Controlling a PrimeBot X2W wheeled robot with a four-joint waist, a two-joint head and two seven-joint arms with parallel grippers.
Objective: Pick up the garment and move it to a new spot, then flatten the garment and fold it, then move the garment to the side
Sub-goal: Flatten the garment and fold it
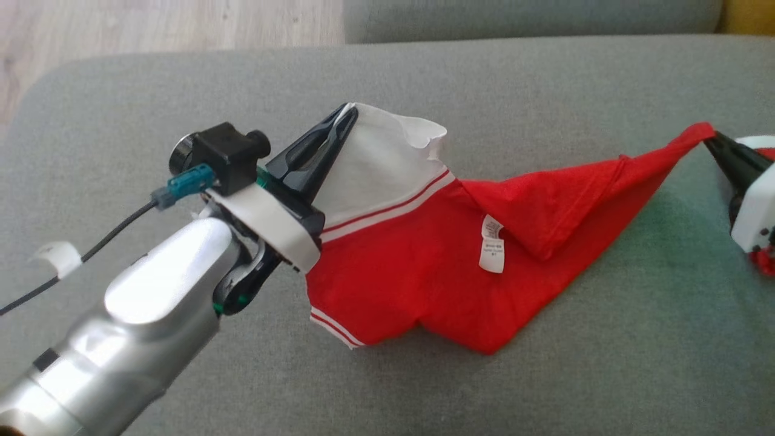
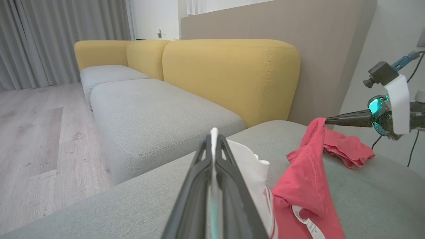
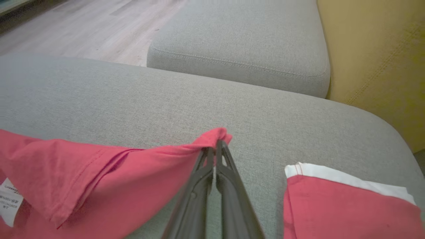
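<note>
While it sprawls across the middle of the grey cushion (image 1: 545,85), the garment (image 1: 424,266) shows as a red shirt with a white panel (image 1: 375,163) at one end, bordered by thin red and white stripes. A small white care label (image 1: 491,243) lies face up on the red cloth. The left pincer (image 1: 348,112) is clenched on the top edge of the white panel and holds it raised off the cushion in a peak. The right pincer (image 1: 711,138) is clamped on a red corner, drawn to a taut point toward the cushion's right side. Between them the red cloth sags onto the cushion in creased folds, and a striped cuff (image 1: 333,324) rests toward the cushion's near edge.
</note>
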